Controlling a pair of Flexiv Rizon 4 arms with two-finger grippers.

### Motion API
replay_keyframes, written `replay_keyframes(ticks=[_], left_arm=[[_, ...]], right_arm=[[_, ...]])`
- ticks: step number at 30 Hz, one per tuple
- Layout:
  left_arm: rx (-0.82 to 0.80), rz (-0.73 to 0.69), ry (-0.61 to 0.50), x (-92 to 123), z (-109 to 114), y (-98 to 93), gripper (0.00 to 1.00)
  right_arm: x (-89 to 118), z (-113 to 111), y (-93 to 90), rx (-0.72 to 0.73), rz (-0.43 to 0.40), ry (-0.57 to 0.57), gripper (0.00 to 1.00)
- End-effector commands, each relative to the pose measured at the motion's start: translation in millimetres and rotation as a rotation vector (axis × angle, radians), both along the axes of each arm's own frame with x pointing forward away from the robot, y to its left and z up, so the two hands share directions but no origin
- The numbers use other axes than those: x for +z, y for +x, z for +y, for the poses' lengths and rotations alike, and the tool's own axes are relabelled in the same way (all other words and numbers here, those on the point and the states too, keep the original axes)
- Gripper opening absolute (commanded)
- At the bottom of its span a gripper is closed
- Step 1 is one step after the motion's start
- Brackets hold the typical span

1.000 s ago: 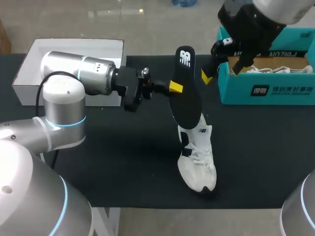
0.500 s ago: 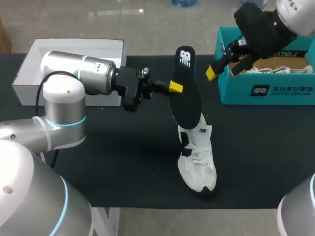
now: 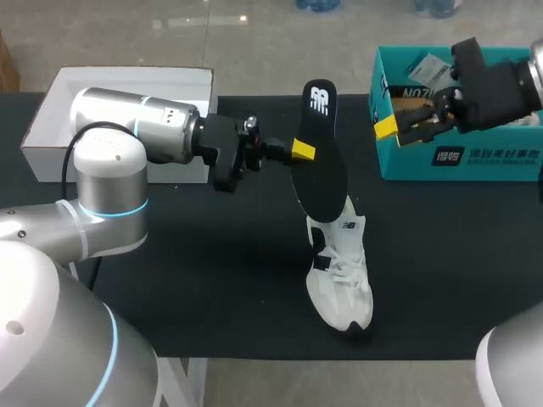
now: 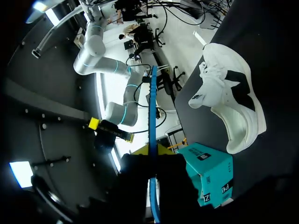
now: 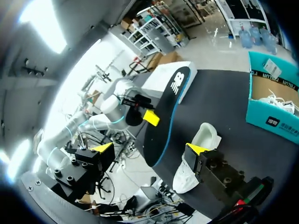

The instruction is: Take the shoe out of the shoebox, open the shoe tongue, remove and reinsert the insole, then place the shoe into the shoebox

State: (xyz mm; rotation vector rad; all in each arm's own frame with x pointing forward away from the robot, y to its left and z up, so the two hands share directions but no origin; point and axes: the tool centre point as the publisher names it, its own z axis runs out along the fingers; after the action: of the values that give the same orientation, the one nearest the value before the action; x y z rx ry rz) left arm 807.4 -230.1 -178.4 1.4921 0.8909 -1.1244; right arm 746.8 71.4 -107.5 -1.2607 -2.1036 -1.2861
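Head view: left fingers [image 3: 303, 150] pinch the upright insole [image 3: 323, 174], shoe [image 3: 344, 284] beneath them; right fingers [image 3: 386, 128], spread, hover beside the shoebox [image 3: 475, 158].

Insole [image 3: 321, 161]: lower end in plain view above the shoe [image 3: 342, 271]. Shoebox [image 3: 475, 157]: right side cut off at the head view's edge, front rim partly covered by the right arm [image 3: 496, 85], interior indistinct.

The right claw [image 3: 392, 127] has swung away from the insole [image 3: 322, 161] — over the shoebox [image 3: 475, 157].
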Motion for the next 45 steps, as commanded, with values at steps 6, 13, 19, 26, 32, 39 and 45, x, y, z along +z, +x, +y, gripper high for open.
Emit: replay_keyframes(ticks=[6, 13, 19, 26, 32, 39, 45], left_arm=[[0.000, -0.002, -0.003, -1, -1, 0.5, 0.00], [0.000, -0.002, -0.003, -1, -1, 0.5, 0.00], [0.000, -0.002, -0.003, -1, -1, 0.5, 0.00], [0.000, -0.002, -0.003, -1, -1, 0.5, 0.00], [0.000, -0.002, -0.003, -1, -1, 0.5, 0.00], [0.000, -0.002, -0.003, -1, -1, 0.5, 0.00], [0.000, -0.002, -0.003, -1, -1, 0.5, 0.00]], right_arm=[[-20, 1, 20.1, 0.077, 0.048, 0.249, 1.00], [-30, 6, 37.0, 0.088, 0.054, 0.255, 1.00], [-41, 20, 54.5, 0.123, 0.078, 0.250, 1.00], [-53, 44, 67.2, 0.165, 0.099, 0.265, 1.00], [-59, 58, 69.8, 0.194, 0.112, 0.268, 1.00], [-62, 65, 64.3, 0.207, 0.121, 0.275, 1.00], [-64, 72, 58.6, 0.224, 0.131, 0.282, 1.00]])
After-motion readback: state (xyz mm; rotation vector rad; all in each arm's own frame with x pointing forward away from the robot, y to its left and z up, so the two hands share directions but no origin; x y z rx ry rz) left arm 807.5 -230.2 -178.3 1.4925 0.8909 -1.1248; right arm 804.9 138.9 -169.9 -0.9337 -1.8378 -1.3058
